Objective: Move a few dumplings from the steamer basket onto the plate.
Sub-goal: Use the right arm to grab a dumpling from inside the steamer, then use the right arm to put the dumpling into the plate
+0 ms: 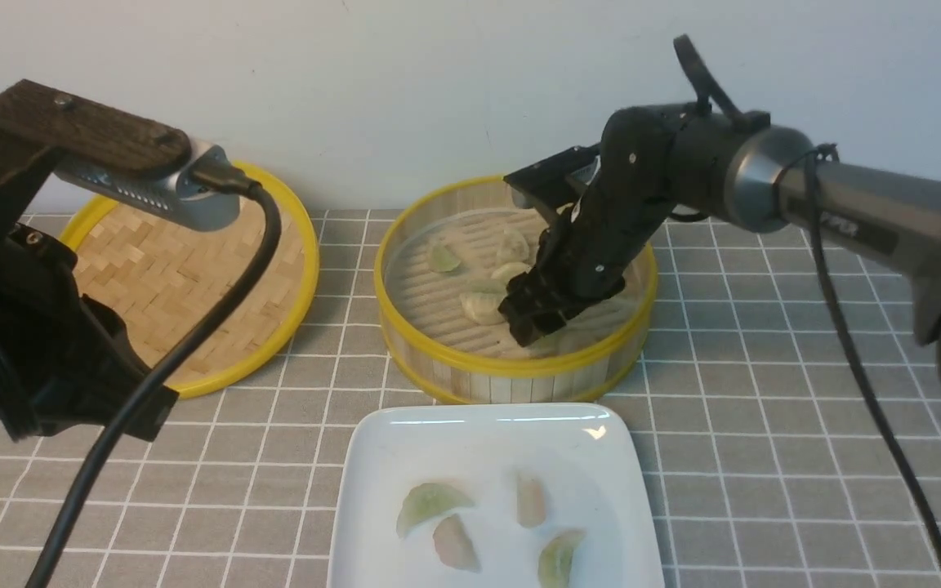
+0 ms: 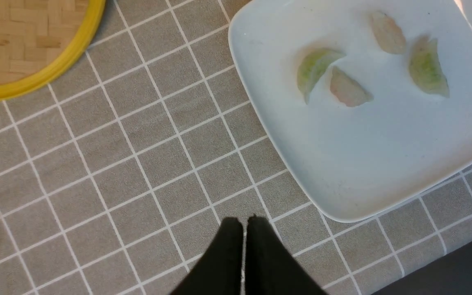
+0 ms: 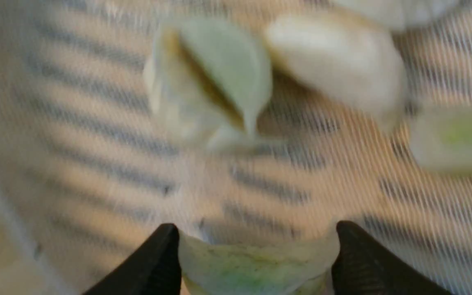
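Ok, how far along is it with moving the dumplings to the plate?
Done: four dumplings, two green and two beige, lie on the white plate. In hand: the right gripper, inside the steamer basket, has a pale green dumpling between its fingers. Left: carrying it to the plate; several more dumplings sit in the basket. The left gripper is shut, empty, over the tablecloth.

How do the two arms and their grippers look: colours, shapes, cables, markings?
The right arm is a grey tube with dark lettering, a black wrist and a thin black cable. The left arm is black, with a silver camera and a thick black cable. The left gripper and right gripper have black tapered fingers.
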`<state>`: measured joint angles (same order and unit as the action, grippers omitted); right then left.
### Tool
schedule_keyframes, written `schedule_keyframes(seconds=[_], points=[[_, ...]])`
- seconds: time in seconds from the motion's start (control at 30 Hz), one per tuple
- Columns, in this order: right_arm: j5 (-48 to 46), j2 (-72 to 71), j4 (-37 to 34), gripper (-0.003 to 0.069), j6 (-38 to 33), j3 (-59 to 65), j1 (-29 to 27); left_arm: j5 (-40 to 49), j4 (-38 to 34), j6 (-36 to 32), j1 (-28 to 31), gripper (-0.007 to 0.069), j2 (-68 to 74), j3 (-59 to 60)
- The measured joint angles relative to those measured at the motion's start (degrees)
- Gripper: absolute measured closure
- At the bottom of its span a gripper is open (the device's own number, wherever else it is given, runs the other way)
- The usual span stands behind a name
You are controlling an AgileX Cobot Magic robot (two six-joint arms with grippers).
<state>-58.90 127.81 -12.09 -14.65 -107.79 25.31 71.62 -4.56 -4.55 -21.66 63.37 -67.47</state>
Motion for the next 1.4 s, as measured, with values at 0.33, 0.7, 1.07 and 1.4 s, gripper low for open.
schedule_keyframes(seconds=[0.33, 0.7, 1.07, 1.4], points=[[-11.6, -11.5, -0.3, 0.0232, 3.3, 0.7, 0.0, 0.0, 0.2, 0.0, 0.0, 0.0629, 0.0, 0.0], [-11.6, -14.3, -3.5, 0.0232, 6.0, 16.2, 3.4, -0.1, -1.5, 0.0, 0.0, 0.0629, 0.0, 0.0], [-11.3, -9.4, -2.8, 0.0232, 8.1, 17.3, 3.6, -0.2, -2.5, 0.0, 0.0, 0.0629, 0.0, 0.0], [-11.2, -9.0, -2.6, 0.0176, 10.9, 17.3, 3.6, -1.6, -2.5, 0.0, 0.0, 0.0629, 0.0, 0.0]])
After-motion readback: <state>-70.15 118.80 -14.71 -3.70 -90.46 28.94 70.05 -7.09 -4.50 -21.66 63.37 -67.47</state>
